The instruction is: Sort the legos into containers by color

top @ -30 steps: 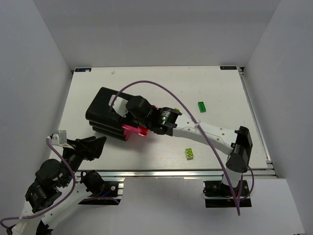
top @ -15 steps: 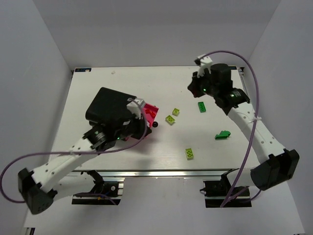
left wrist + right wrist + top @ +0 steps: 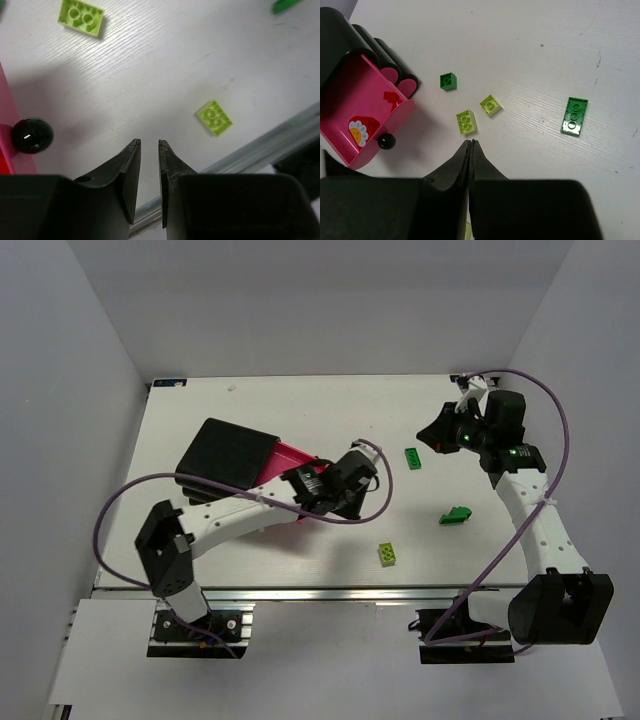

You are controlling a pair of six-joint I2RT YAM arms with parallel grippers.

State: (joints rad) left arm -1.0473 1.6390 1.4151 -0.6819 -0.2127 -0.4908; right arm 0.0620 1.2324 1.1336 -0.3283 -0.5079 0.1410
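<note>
The black cabinet [image 3: 222, 452] lies at the table's left with one magenta-pink drawer [image 3: 291, 457] pulled open. In the right wrist view the drawer [image 3: 369, 90] holds red bricks [image 3: 392, 99], and its black knob [image 3: 385, 141] shows in front. My left gripper [image 3: 352, 490] hovers right of the drawer, its jaws a narrow gap apart and empty [image 3: 149, 145], near the knob [image 3: 32, 135] and two lime bricks [image 3: 81, 17] [image 3: 214, 117]. My right gripper [image 3: 437, 433] is shut and empty [image 3: 470, 142], high above a dark green plate.
A dark green plate [image 3: 412, 457] lies below my right gripper, and it also shows in the right wrist view [image 3: 575, 115]. A dark green piece [image 3: 456, 514] lies at centre right, a lime brick [image 3: 387, 555] near the front edge, and a small dark green brick [image 3: 448, 81] by the cabinet.
My left gripper has moved from the drawer front rightward over the spot where two lime bricks lay. My right gripper has shifted to the right near the back edge.
</note>
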